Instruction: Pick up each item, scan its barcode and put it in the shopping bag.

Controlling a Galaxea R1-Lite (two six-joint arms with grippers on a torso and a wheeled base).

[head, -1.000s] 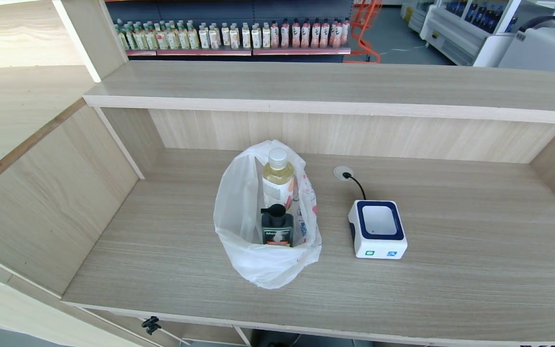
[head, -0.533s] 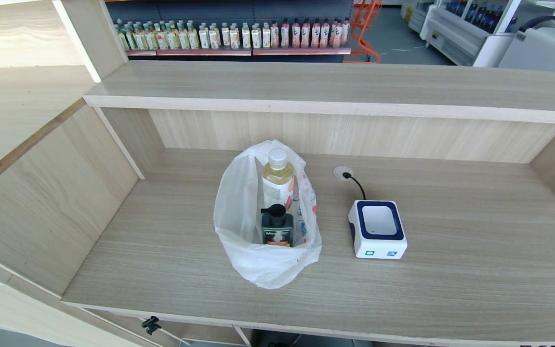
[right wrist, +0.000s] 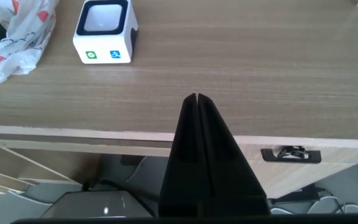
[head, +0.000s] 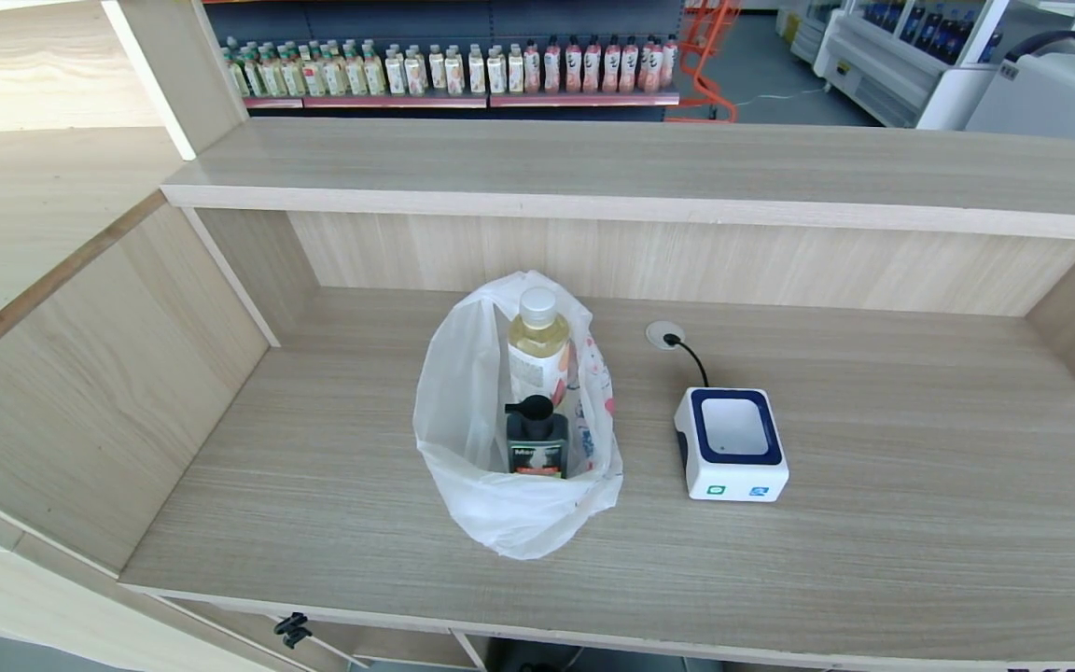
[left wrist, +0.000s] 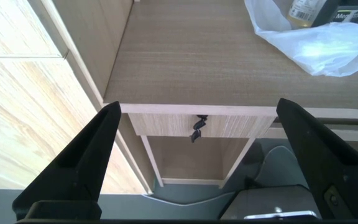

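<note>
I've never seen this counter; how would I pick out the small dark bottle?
On the wooden counter, left of the white scanner, stands a white plastic bag. Two bottles stand inside it. The dark bottle is the nearer, shorter one: black with a black top, in front of the taller bottle of yellow liquid with a white cap.

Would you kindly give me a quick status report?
Left gripper open, right gripper shut, both empty. Pale bottle and dark bottle upright in shopping bag. Scanner stands apart, to its right.
</note>
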